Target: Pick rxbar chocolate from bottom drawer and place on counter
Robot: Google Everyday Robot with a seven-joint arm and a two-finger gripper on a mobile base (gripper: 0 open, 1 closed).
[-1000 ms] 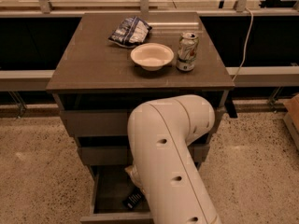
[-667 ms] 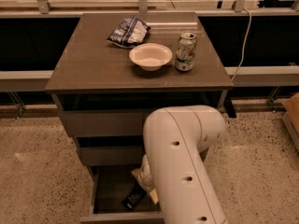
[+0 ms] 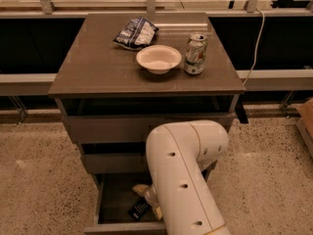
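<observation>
The bottom drawer (image 3: 106,199) is pulled open under the cabinet. The rxbar chocolate (image 3: 139,209), a small black wrapper, lies flat on the drawer's floor near the front. My gripper (image 3: 148,199) hangs at the end of the big white arm (image 3: 183,180), down inside the drawer and right beside or over the bar's right end. The arm hides the right half of the drawer. The counter (image 3: 98,67) is the grey-brown cabinet top above.
On the counter stand a white bowl (image 3: 158,58), a drink can (image 3: 195,53) to its right and a blue-and-white chip bag (image 3: 136,32) behind. Two shut drawers sit above the open one. Speckled floor lies on both sides, with a rail behind.
The arm has swung a little to the right over the open drawer, and the gripper has come closer to the bar. The bar has not moved.
</observation>
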